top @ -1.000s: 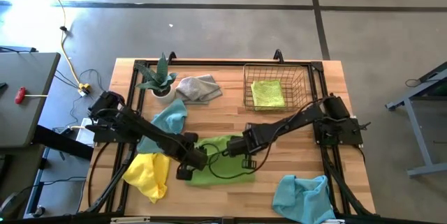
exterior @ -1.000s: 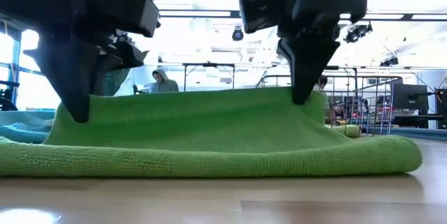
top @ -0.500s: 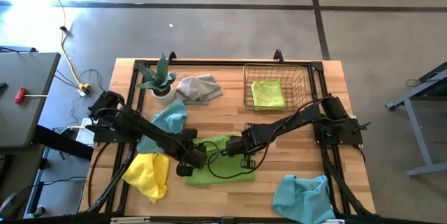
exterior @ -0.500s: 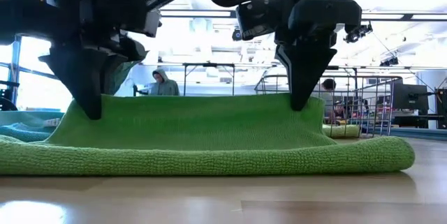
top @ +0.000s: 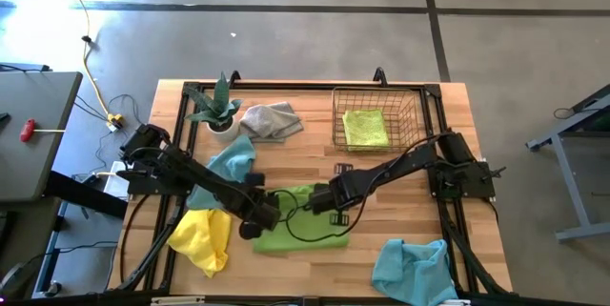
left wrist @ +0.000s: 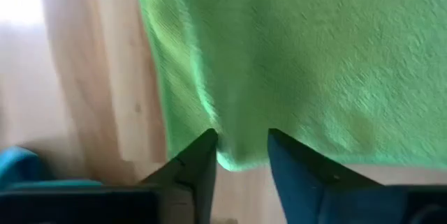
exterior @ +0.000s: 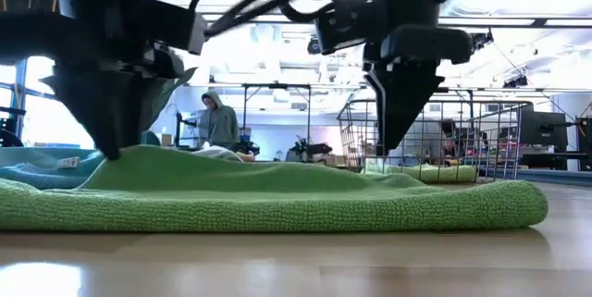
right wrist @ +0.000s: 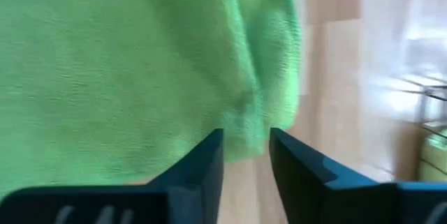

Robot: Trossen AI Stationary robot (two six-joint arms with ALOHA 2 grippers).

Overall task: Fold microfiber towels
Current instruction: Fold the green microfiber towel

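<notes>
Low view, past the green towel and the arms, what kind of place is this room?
Probably an open lab or workshop, not a home. Behind the lime green towel are metal-framed benches, bright ceiling lights, and a person in a hooded top at another station. From above, the wooden table stands on bare concrete with taped lines.

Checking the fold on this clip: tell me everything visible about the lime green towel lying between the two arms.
The lime green towel is a soft, nubby microfiber cloth lying flat on the wooden table, near the front middle. In the low view it lies doubled, an upper layer over a lower one, with a rounded fold at one end. The left tool and right tool stand over its corners, jaws parted; the wrist views show a gap between each pair of fingers, with nothing pinched. A black cable hangs above it.
</notes>
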